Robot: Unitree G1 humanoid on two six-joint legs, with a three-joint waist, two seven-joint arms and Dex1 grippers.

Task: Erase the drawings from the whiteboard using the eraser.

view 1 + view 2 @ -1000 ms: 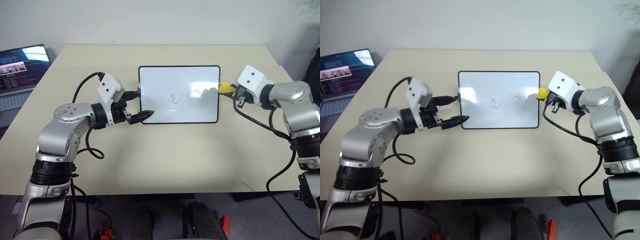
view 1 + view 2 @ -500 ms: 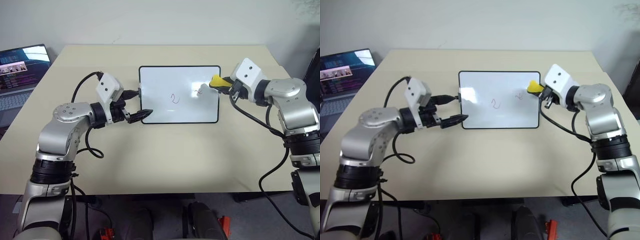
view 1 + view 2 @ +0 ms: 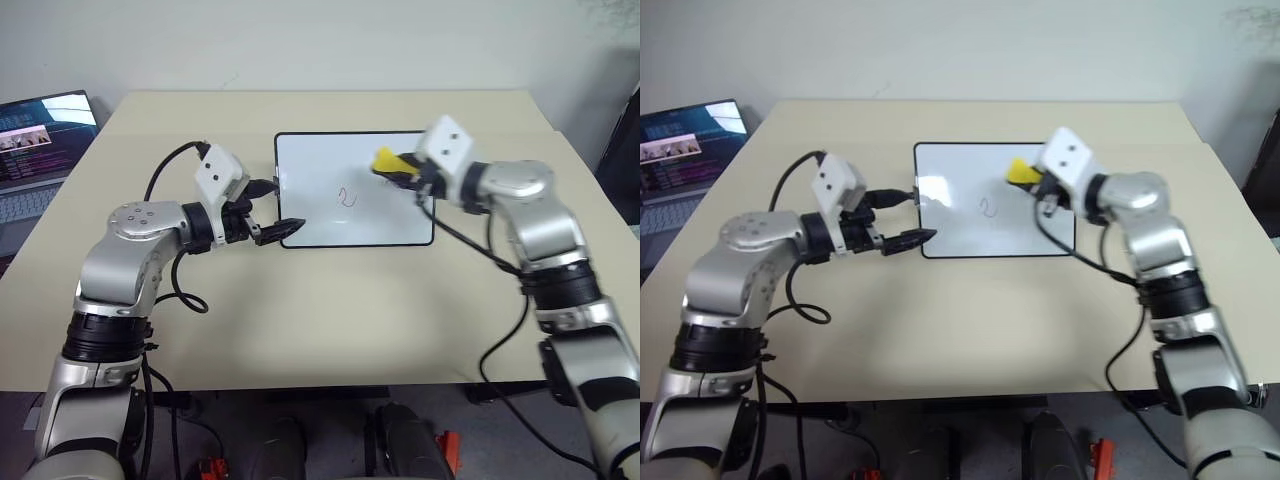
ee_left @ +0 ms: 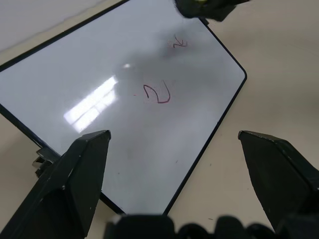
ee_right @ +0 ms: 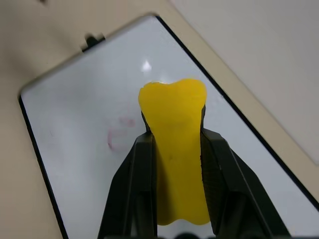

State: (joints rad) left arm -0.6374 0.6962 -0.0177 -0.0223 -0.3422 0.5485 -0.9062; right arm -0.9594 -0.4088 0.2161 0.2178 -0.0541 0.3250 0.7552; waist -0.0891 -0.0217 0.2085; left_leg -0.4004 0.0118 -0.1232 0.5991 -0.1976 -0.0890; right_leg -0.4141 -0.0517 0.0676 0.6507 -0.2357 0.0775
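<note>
Whiteboard [image 3: 355,190] is lying flat mid-table, left gripper [image 3: 268,212] standing spread at its left edge. Right gripper [image 5: 174,149] is clamping the yellow eraser [image 3: 388,162] over the board's upper right. Best pressing flat, wiping across the drawings [image 4: 158,93] (reddish squiggle at centre).

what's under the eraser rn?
The whiteboard, its right part. The eraser sits in the right gripper. Two red drawings show beside it; any marks beneath are covered.

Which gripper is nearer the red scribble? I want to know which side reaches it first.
Right. The right gripper, shut on the eraser, hovers over the whiteboard beside the red scribble; the left gripper straddles its left edge.
</note>
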